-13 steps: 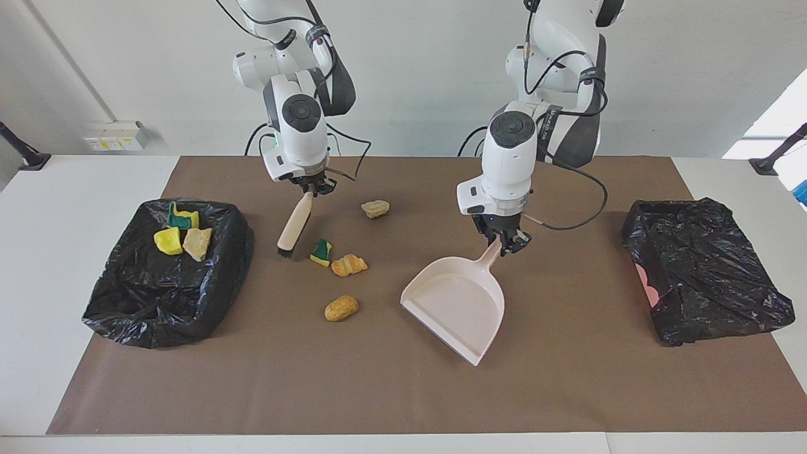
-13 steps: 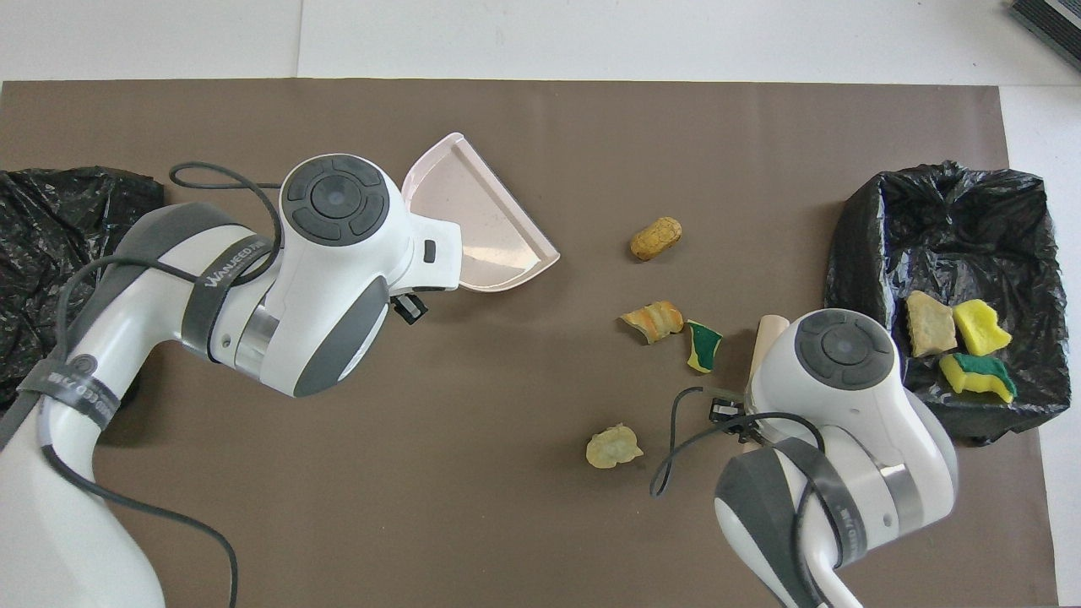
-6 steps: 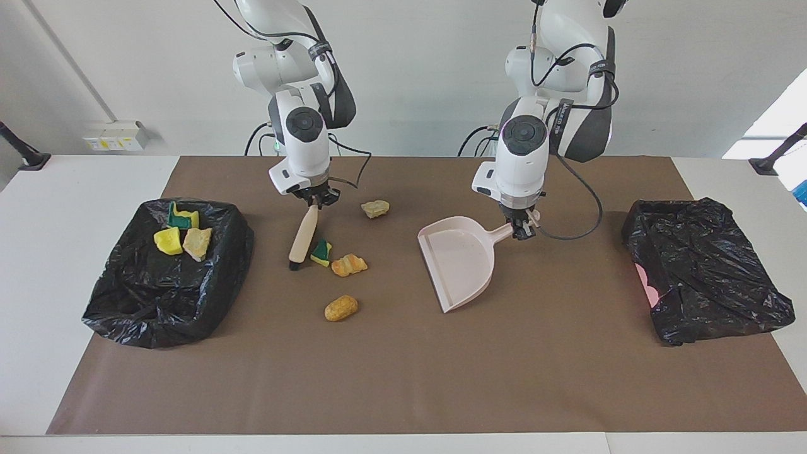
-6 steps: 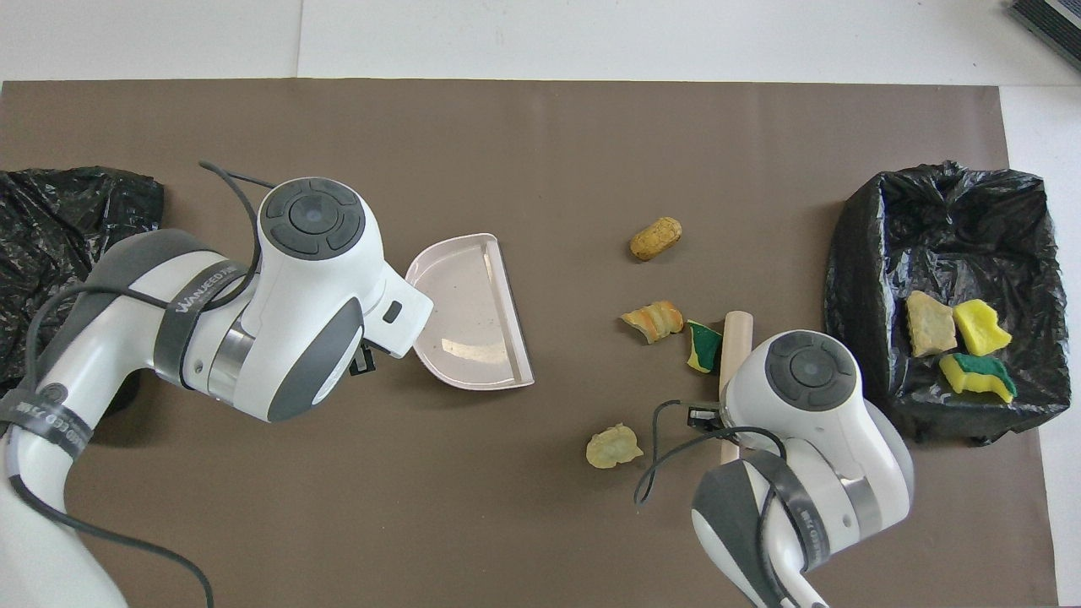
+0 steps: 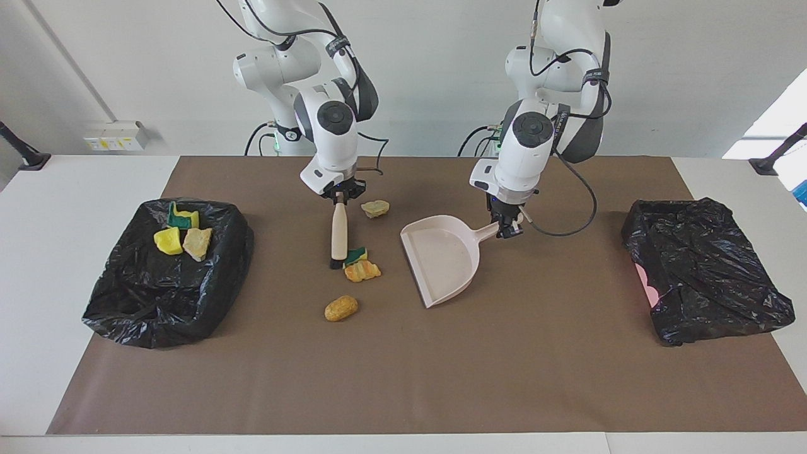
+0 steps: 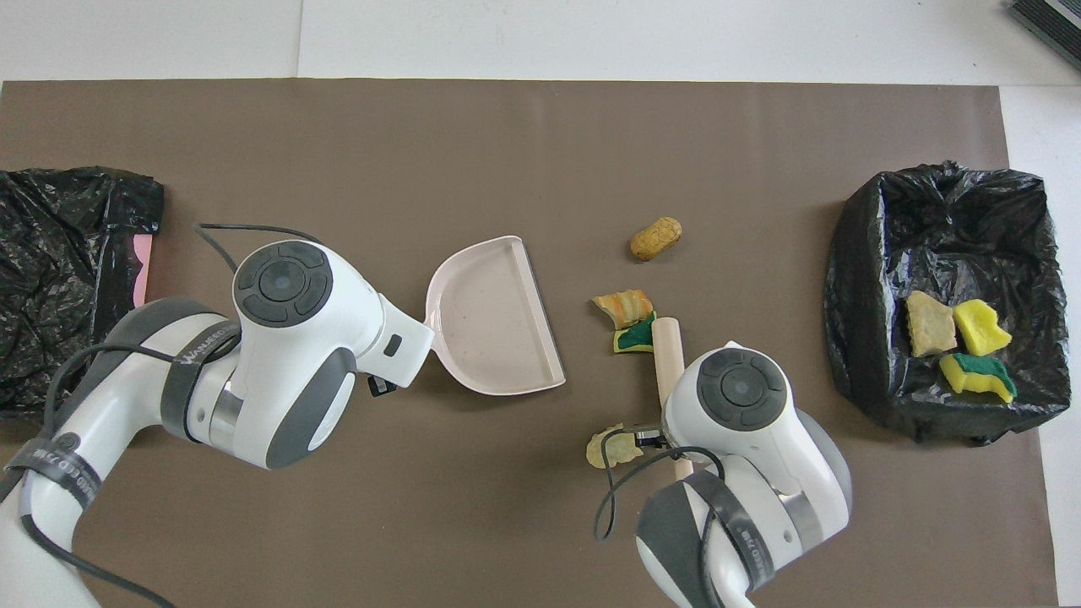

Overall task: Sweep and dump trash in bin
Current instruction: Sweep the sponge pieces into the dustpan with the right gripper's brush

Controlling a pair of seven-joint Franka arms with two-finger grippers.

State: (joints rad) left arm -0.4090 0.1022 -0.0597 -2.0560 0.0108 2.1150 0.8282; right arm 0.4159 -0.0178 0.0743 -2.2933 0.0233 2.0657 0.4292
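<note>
My right gripper (image 5: pixel 340 195) is shut on the wooden handle of a small brush (image 5: pixel 339 232). Its bristles touch a green-faced chunk (image 5: pixel 355 255) that lies against an orange striped chunk (image 5: pixel 362 271). An orange-brown chunk (image 5: pixel 341 308) lies farther from the robots and a tan chunk (image 5: pixel 375 208) lies nearer. My left gripper (image 5: pixel 507 226) is shut on the handle of the pink dustpan (image 5: pixel 441 258), held low with its mouth toward these chunks. Three more chunks (image 5: pixel 183 234) lie in the black-bagged bin (image 5: pixel 126 302) at the right arm's end. In the overhead view the wrists hide both grippers.
A second black bag (image 5: pixel 706 271) with a pink patch showing lies at the left arm's end. A brown mat (image 5: pixel 403 378) covers the table. The overhead view shows the dustpan (image 6: pixel 498 317), the brush (image 6: pixel 667 350) and the bin (image 6: pixel 861 279).
My right gripper has swept the brush toward the dustpan, pushing the green-faced and striped chunks together. My left gripper has turned the dustpan and moved it nearer to them.
</note>
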